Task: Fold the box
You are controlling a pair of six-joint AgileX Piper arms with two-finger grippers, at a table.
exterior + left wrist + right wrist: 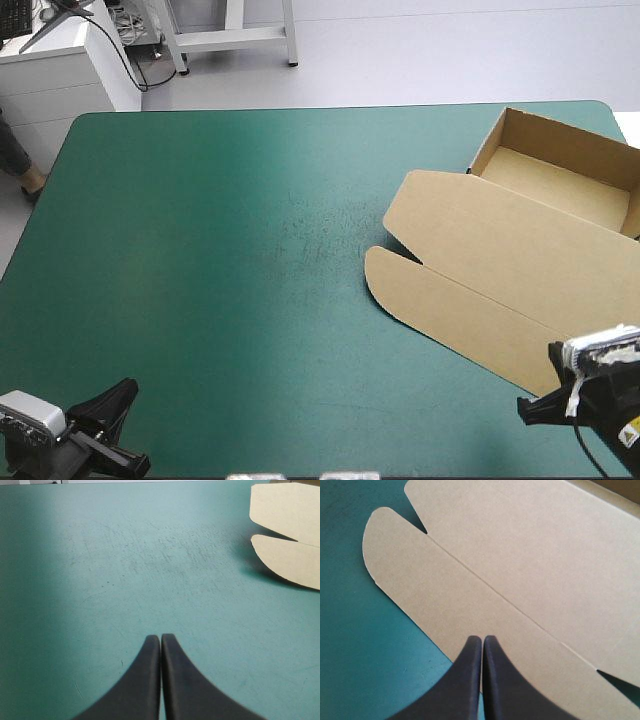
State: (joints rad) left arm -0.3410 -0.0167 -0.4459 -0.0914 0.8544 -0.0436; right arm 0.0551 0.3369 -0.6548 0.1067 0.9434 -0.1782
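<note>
The brown box [520, 250] lies at the table's right side as an open tray with raised walls [560, 165] at the far right and its lid flat toward the near side. My right gripper [535, 408] is shut at the near right, its tips [482, 639] over the near edge of the lid's front flap [445, 595]. My left gripper [125, 392] is shut at the near left corner, over bare cover [160, 638]. The lid's rounded flap ends [287, 535] show far ahead of it to the right.
The teal-green cover [220, 260] is bare over the left and middle, with faint scuff marks [310, 225] near the centre. A white cabinet [60, 70] stands beyond the far left corner. The tray's far wall reaches the table's right edge.
</note>
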